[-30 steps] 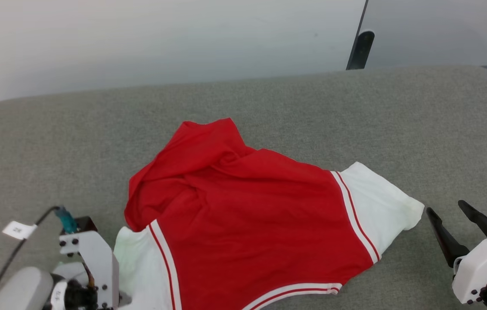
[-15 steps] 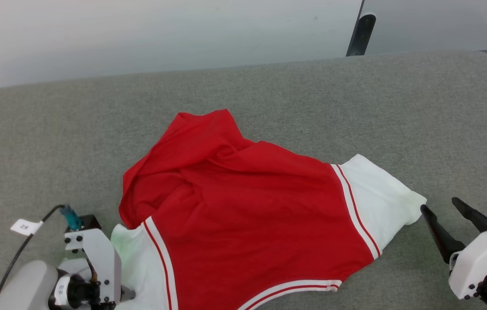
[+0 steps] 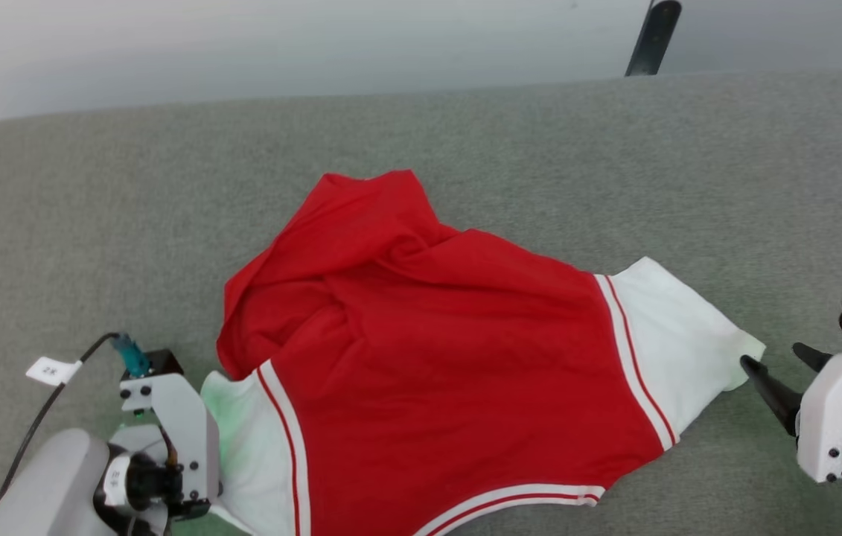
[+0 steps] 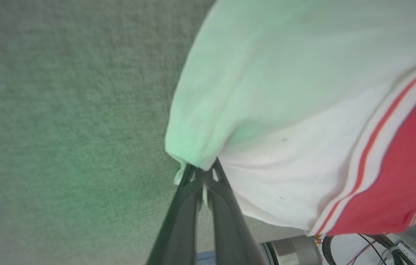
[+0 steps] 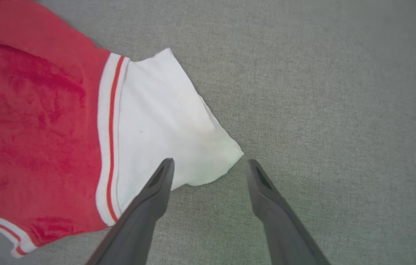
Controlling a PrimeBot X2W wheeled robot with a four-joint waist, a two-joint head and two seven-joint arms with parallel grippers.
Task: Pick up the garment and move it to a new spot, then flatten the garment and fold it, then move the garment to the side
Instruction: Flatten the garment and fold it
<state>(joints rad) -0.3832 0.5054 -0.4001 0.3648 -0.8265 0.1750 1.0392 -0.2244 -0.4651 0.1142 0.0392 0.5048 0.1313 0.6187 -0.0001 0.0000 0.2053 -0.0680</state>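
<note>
While the garment [image 3: 428, 357] lies crumpled on the grey surface [image 3: 167, 186], around its middle and reaching toward its near edge, I read the long axis as running sleeve to sleeve, slanting across that surface from near left to right. The bunched red body peaks toward the surface's far edge, and a red-and-white striped band [image 3: 510, 506] faces the near edge. My left gripper [image 4: 203, 173] is clamped tight on the edge of the left white sleeve [image 4: 266, 92], a sliver of cloth pinched between the fingers. My right gripper [image 5: 209, 165] stands spread wide, its tips either side of the right sleeve's [image 5: 171, 125] corner; I cannot tell whether they touch it.
</note>
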